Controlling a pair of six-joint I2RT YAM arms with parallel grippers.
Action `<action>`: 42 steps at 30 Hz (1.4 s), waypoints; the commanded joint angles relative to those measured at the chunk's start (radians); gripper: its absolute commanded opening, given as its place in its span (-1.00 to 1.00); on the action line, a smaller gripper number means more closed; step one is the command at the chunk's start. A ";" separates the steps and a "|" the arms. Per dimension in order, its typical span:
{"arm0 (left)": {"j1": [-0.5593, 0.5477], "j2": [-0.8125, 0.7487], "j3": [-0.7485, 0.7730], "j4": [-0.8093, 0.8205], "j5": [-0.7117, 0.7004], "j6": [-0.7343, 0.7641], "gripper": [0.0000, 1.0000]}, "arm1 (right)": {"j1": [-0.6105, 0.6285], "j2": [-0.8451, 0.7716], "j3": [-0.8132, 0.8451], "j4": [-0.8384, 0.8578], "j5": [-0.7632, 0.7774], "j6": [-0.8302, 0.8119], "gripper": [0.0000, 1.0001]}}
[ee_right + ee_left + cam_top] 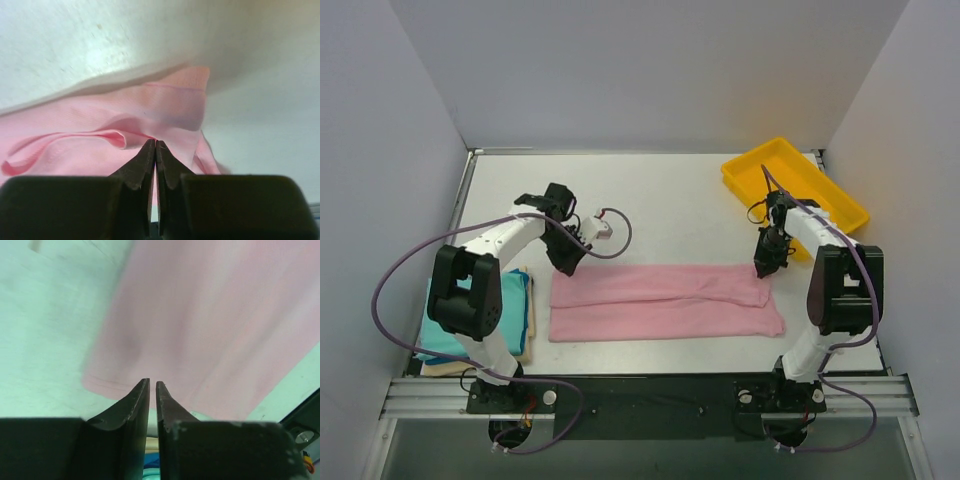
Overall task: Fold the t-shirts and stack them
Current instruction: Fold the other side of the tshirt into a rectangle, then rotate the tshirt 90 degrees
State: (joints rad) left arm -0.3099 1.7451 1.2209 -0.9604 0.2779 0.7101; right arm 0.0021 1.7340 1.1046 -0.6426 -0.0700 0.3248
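The light pink t-shirt (pixel 660 300) lies folded into a long strip across the table's middle. My left gripper (pixel 568 268) hovers over its far left corner, shut and empty; the left wrist view shows its fingertips (pixel 153 384) nearly touching above the blurred pink cloth (pixel 210 330). My right gripper (pixel 762 270) is at the strip's far right corner, shut on a pinch of the pink cloth (pixel 75 145) that bunches at its tips (pixel 155 142). The teal t-shirt (pixel 455 318) lies folded on the cream one (pixel 527 322) at the near left.
A yellow plastic tray (pixel 807 170) stands at the far right, just behind the right arm. White walls enclose the table on three sides. A metal rail (pixel 650 392) with the arm bases runs along the near edge.
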 commanded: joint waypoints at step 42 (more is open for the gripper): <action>0.052 -0.004 -0.029 0.238 -0.066 -0.115 -0.46 | 0.165 -0.195 0.022 -0.125 0.158 0.083 -1.00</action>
State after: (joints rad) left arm -0.2455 1.7428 1.1660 -0.7685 0.2153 0.5854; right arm 0.1932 1.5887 1.3933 -0.7738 0.0673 0.2749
